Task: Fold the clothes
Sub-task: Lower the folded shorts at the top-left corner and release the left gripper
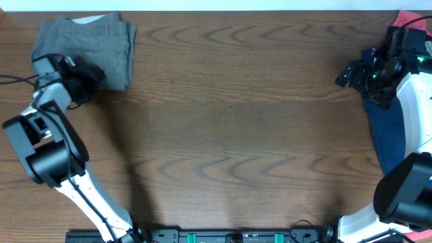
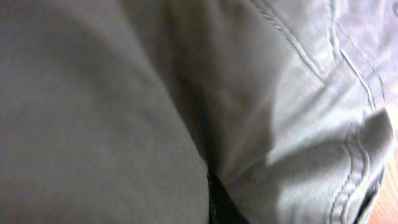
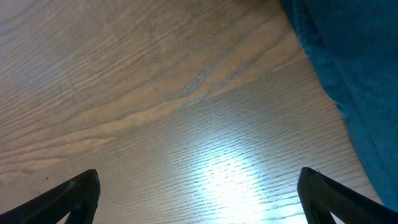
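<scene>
A folded grey garment (image 1: pixel 91 44) lies at the table's far left corner. My left gripper (image 1: pixel 84 73) sits on its near edge. In the left wrist view grey cloth (image 2: pixel 124 112) fills the frame, bunched on both sides of a dark finger sliver (image 2: pixel 219 200) at bottom centre, so the jaws look shut on the cloth. A blue garment (image 1: pixel 388 128) lies along the right edge and also shows in the right wrist view (image 3: pixel 348 68). My right gripper (image 1: pixel 351 73) (image 3: pixel 199 196) is open and empty over bare wood just left of the blue garment.
A red cloth (image 1: pixel 408 17) shows at the far right corner, behind the right arm. The brown wooden table (image 1: pixel 229 135) spreads between the two arms. A black cable (image 1: pixel 13 79) runs off the left edge.
</scene>
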{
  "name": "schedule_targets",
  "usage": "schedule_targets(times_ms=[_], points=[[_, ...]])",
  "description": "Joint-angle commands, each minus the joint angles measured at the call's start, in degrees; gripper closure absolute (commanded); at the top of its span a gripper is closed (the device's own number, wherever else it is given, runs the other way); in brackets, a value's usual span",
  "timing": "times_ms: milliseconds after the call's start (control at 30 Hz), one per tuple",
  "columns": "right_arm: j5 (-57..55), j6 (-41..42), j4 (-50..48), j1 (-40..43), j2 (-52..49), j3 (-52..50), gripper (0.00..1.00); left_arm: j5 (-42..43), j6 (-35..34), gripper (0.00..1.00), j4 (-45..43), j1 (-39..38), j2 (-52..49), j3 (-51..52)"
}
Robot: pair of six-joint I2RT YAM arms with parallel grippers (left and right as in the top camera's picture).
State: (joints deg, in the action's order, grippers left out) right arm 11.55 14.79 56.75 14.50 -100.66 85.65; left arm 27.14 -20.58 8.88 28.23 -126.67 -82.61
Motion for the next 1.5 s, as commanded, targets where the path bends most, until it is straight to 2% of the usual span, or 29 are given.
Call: schedule_targets(times_ms=[0,300,400,533,633,1000,1033,1067,1100,1133,1167,1267,1467], points=[[-0.17,-0.68,0.04,-0.11,0.04,0.07,0.01,-5.68,2.84,0.94,0.94,3.21,-2.25,1.60],[-0.20,-0.68,0.04,-0.20,0.04,0.07,0.01,-3.85,2.73,0.94,-5.70,-0.28,-2.34,1.60],[-0.17,-0.68,0.02,-0.22,0.04,0.07,0.01,-3.85,2.23,0.89,-9.07,-2.03,-2.58,1.60],[-0.17,-0.68,0.04,-0.22,0.04,0.07,0.01,-3.85,1.25,0.88,-11.06,-3.04,-3.10,1.57],[-0.17,-0.68,0.02,-0.20,0.04,0.07,0.01,-3.82,1.25,0.87,-10.78,-2.84,-3.10,1.42],[-0.17,-0.68,0.02,-0.28,0.04,0.07,0.01,-3.80,1.25,0.88,-0.50,0.59,-2.75,-2.05],[-0.20,-0.68,0.04,-0.28,0.07,0.07,0.01,-3.82,1.27,0.86,-0.09,0.76,-2.75,-2.05],[-0.20,-0.68,0.04,-0.28,0.04,0.07,0.01,-3.82,1.27,0.75,0.13,0.92,-2.75,-2.05],[-0.17,-0.68,0.04,-0.26,0.04,0.07,0.01,-3.80,1.25,0.59,0.31,1.03,-2.75,-2.05],[-0.20,-0.68,0.02,-0.24,0.04,0.07,0.01,-3.78,1.25,0.35,0.33,1.01,-2.75,-2.05],[-0.20,-0.68,0.04,-0.22,0.04,0.07,0.01,-3.54,1.25,0.21,0.31,1.01,-2.75,-2.05],[-0.17,-0.68,0.04,-0.22,0.04,0.07,0.01,-1.53,0.96,0.01,0.33,1.01,-2.49,-2.08],[-0.20,-0.68,0.02,-0.26,0.07,0.07,0.01,0.09,-2.03,0.02,2.27,0.96,2.73,-2.08]])
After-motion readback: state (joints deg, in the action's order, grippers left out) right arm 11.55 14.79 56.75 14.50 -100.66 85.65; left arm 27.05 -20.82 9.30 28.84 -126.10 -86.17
